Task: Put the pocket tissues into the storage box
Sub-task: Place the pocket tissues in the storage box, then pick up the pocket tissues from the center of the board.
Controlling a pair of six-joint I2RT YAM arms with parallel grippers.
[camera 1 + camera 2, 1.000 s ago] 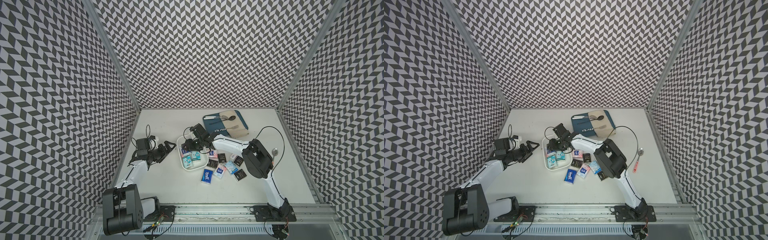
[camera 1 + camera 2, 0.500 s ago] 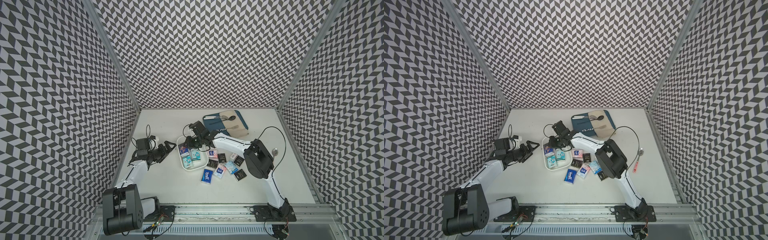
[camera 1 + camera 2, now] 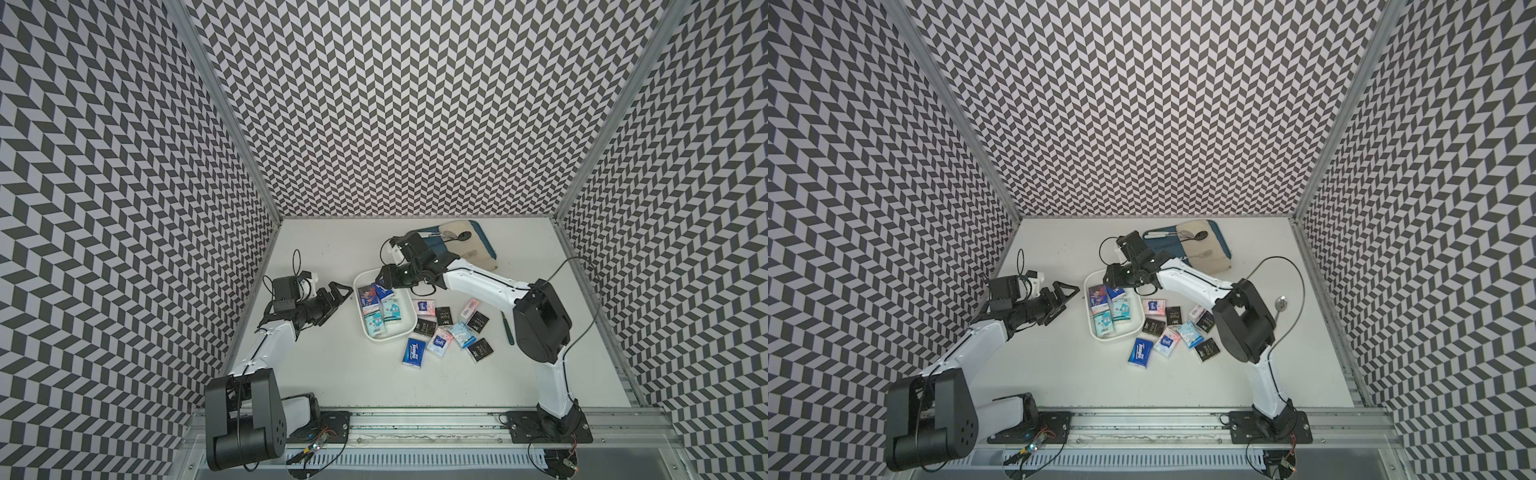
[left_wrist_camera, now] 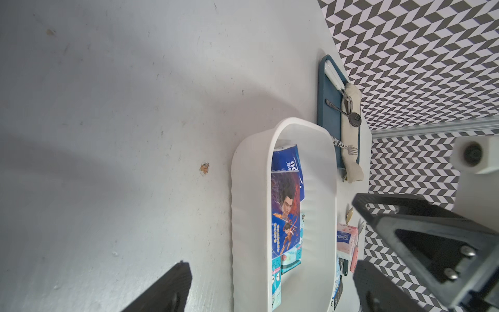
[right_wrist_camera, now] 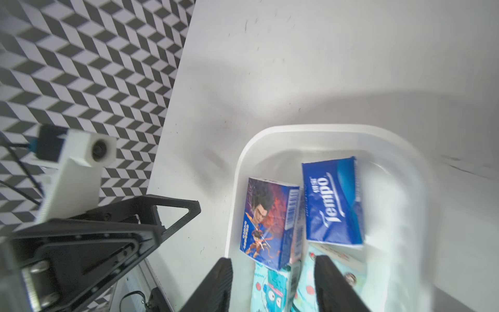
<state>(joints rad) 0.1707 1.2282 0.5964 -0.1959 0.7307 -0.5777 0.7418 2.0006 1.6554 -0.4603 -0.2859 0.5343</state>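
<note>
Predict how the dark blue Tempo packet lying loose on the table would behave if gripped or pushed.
The dark blue Tempo packet is wrapped tissue, so probably soft and light. Lying flat, it should slide, not roll or tip. Its plastic film may slip.

Chevron-patterned walls enclose a white tabletop.

Blue tray (cutlery, beige cloth on it); green-handled spoon apart.

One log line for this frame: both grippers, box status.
right gripper: open, empty, above box far end | left gripper: open, empty, beside box | box: four tissue packs inside | table: other packs loose
</note>
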